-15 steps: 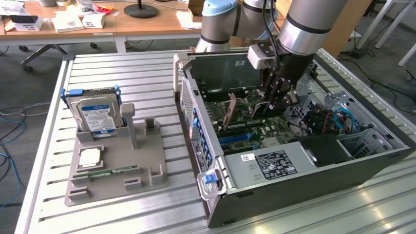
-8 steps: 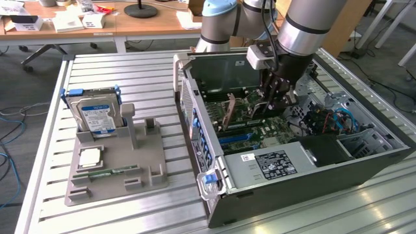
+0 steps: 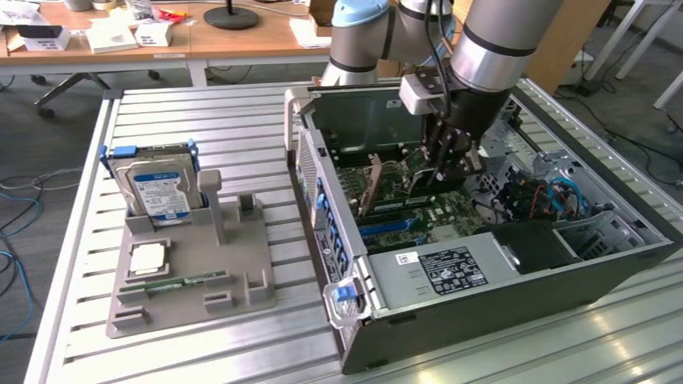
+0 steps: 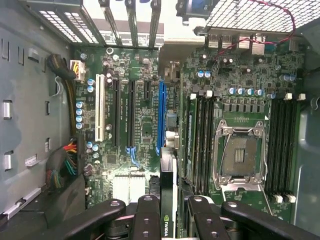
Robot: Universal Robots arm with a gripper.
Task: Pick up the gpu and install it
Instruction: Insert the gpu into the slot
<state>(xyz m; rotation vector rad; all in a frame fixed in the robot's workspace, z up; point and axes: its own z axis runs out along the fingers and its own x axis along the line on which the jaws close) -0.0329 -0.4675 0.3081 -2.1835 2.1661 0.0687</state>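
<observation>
A slatted metal table (image 3: 213, 112) fills the exterior view, with wooden desks (image 3: 245, 40) across the upper left of the frame, a grey fixture tray (image 3: 192, 272) with a hard drive (image 3: 160, 188) at left and an open computer case (image 3: 481, 320) at centre-right. The gripper (image 3: 440, 172) reaches into the case at upper centre, its fingers (image 4: 147, 215) clamped narrow on the gpu (image 4: 168, 200), which sits edge-on between them, in line with the long blue slot (image 4: 161, 115) on the motherboard (image 4: 140, 100). The card's black edge bears the Nvidia mark; the white label (image 3: 449, 268) on the power supply and the drive's blue-and-white sticker are too small to read
</observation>
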